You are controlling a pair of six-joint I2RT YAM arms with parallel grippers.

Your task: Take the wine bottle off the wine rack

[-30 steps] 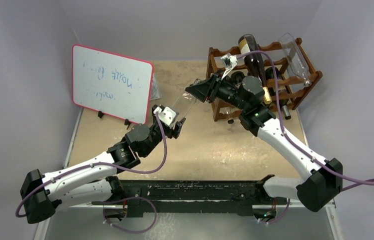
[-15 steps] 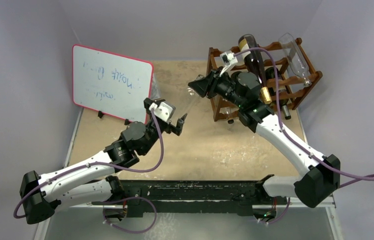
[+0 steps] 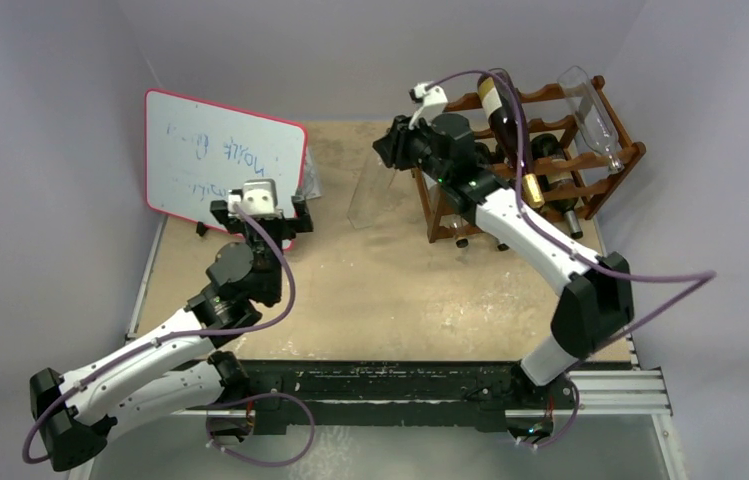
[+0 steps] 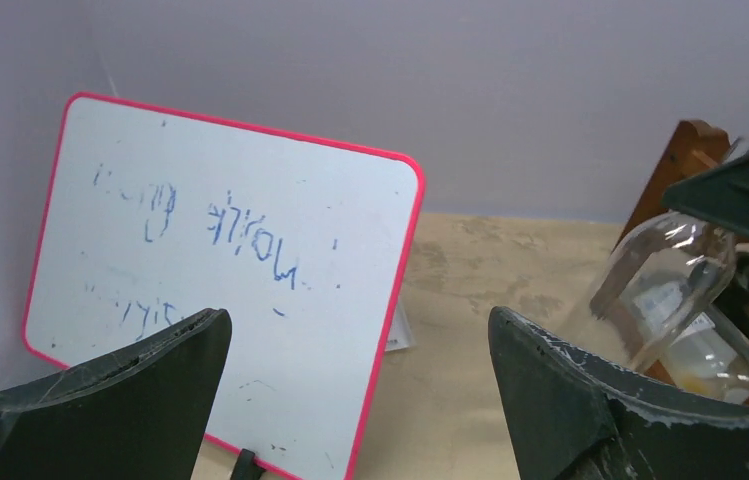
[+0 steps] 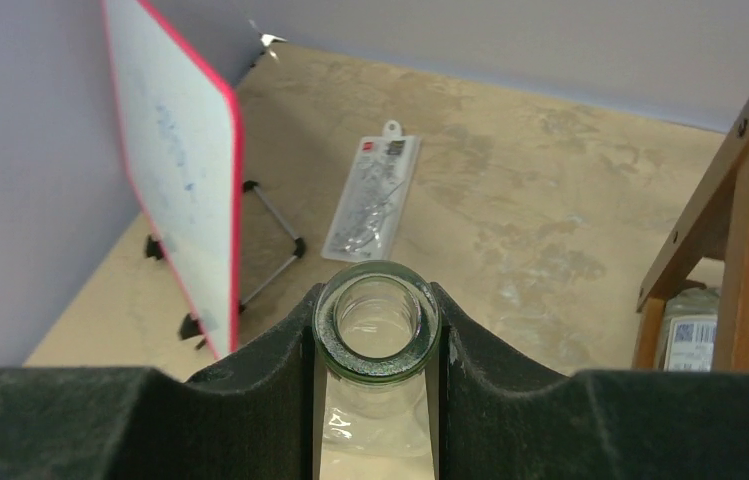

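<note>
The right gripper's [image 5: 377, 297] two dark fingers [image 5: 275, 350] are clamped on the neck of a clear glass wine bottle [image 3: 368, 192], one pad on each side just under the lip. The wrist camera looks straight down into the round mouth, so the bottle's long axis runs up and down: mouth up toward the gripper, base down toward the table [image 3: 400, 300]. From above it leans only a little. I can't tell whether the base rests on the table or hangs just over it.

The bottle is off the wine rack [image 3: 545, 95], standing just beside the rack's left end and free of its wavy rails. The right arm reaches across the front of the rack to hold it. Other bottles lie on the rack: a dark bottle [image 3: 495, 100] with a pale label and a gold cap on the top tier, and an empty clear one [image 3: 590, 115] near the rack's right end.

The left gripper [image 4: 358, 330] stands wide open with nothing between its fingers [image 4: 130, 400], well to the left of the rack, facing a red-edged whiteboard [image 3: 225, 165]. A small plastic packet [image 5: 375, 195] lies flat on the table between the whiteboard and the rack
</note>
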